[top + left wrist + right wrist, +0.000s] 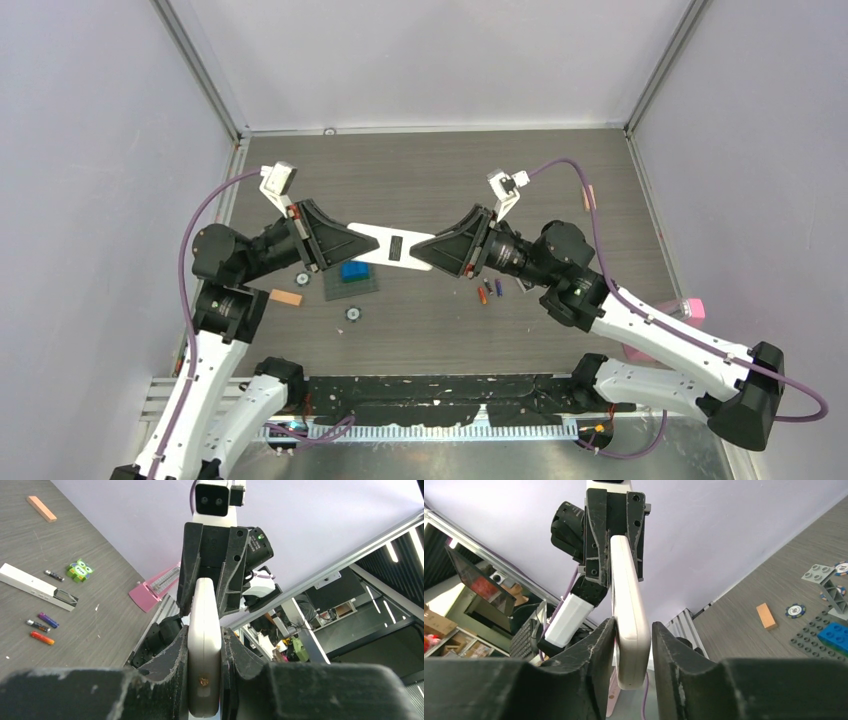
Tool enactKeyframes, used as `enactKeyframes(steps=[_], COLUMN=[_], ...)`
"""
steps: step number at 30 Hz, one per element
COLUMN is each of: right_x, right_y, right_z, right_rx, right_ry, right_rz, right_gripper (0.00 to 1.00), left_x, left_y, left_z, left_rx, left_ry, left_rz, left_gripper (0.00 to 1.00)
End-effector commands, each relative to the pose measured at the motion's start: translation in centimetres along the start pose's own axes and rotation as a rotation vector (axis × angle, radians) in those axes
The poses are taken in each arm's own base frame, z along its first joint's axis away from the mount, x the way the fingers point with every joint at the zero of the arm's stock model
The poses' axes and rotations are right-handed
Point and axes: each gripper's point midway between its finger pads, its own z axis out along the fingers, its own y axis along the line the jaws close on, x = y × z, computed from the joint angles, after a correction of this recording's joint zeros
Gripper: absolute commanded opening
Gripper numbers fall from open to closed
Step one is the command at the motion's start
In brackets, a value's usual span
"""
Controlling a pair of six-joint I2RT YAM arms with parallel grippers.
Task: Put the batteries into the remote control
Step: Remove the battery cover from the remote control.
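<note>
Left wrist view: our left gripper (205, 652) is clamped on one end of a wider white remote (205, 610), both fingers pressed flat against its broad faces, and the body runs straight out from the jaws to the right gripper (633, 645) at the far end. In the right wrist view, that gripper's jaws bracket the other end of the same white remote. One finger (599, 650) lies against it and we see a thin gap at the other, so we cannot tell whether it truly grips. The narrow remote control (36, 587), white with a black end section, lies on the table well to the left of our left jaws, held by neither gripper. The reddish-orange battery (42, 638) and the blue-purple battery (48, 620) lie loose just beside its black end, and a dark battery (53, 575) lies on its other side, near a green owl toy (80, 571).
</note>
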Motion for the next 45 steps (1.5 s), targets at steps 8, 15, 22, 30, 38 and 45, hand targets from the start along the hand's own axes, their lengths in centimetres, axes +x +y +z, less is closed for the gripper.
enactKeyframes(steps=[8,15,22,30,38,45], right_x=[-2.4,-2.3,-1.0,0.0,0.9,1.7], right_y=[1.1,-0.5,-0.8,-2.3,-2.9,-3.6], right_z=[0.2,1.3,2.7,3.4,4.0,4.2], right_rx=[-0.072,-0.027,-0.023,0.048,0.066,0.089], right_ry=[-0.192,-0.275,-0.274,-0.259,-0.236,-0.211], right_rz=[0.163,0.279,0.318,0.349,0.358,0.369], right_gripper=[0.17,0.17,0.17,0.17,0.17,0.22], left_x=[-1.1,-2.4,-2.4,-2.3,-1.7,-1.8], left_y=[-0.5,1.5,3.5,5.3,5.8,6.6], left_z=[-0.4,-1.1,-1.4,-1.4,-0.9,-0.9], left_rx=[0.005,-0.011,-0.052,-0.099,-0.109,-0.155], left_ry=[-0.112,-0.306,-0.370,-0.382,-0.345,-0.351], left_rz=[0.000,-0.060,-0.095,-0.097,-0.095,-0.105], left_gripper=[0.39,0.59,0.59,0.46,0.27,0.00])
